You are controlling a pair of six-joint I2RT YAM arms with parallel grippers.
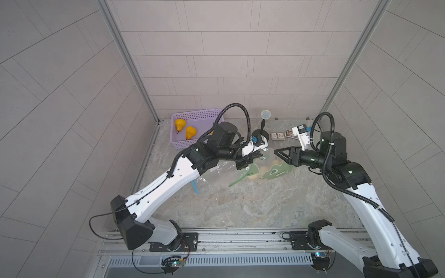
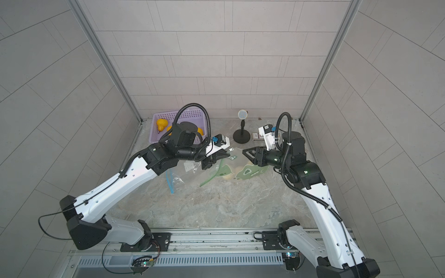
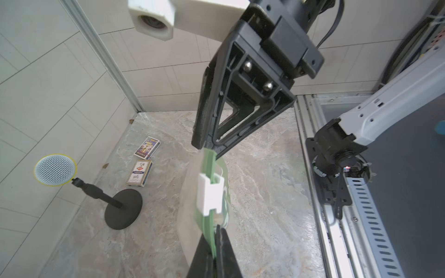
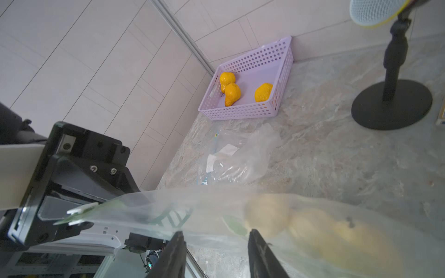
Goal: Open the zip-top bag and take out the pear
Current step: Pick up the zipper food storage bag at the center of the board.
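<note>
While both arms reach in over the middle of the table (image 1: pixel 240 207), the zip-top bag (image 1: pixel 252 169) lies between them in both top views. It is clear film printed with green leaves, and a pale yellow pear (image 1: pixel 264 169) shows dimly through it. The left end effector (image 1: pixel 260 156) sits at the bag's far edge, with the right end effector (image 1: pixel 277 154) close opposite, tip to tip. The table has a grey, marble-like pattern and is boxed in by pale tiled walls (image 1: pixel 216 48). A purple basket (image 1: pixel 196 115) stands in the far corner.

From the left wrist, that arm's fingers (image 3: pixel 224 252) are pinched closed on the bag's green zip strip (image 3: pixel 212 166). The strip runs through a white slider (image 3: pixel 209 193) up to the right end effector's tips. I cannot tell whether those tips touch it. Two small boxes (image 3: pixel 147 148) lie on the stone beside a mesh disc on a black stand (image 3: pixel 55 169).

From the right wrist, that arm's fingers (image 4: pixel 178 255) stand apart, open, with the bag's film just beyond them. The pear is a blurred yellow shape inside. Farther off, a crumpled clear bag (image 4: pixel 243 154) lies flat near the basket, which holds three orange-yellow pears (image 4: pixel 232 93).
</note>
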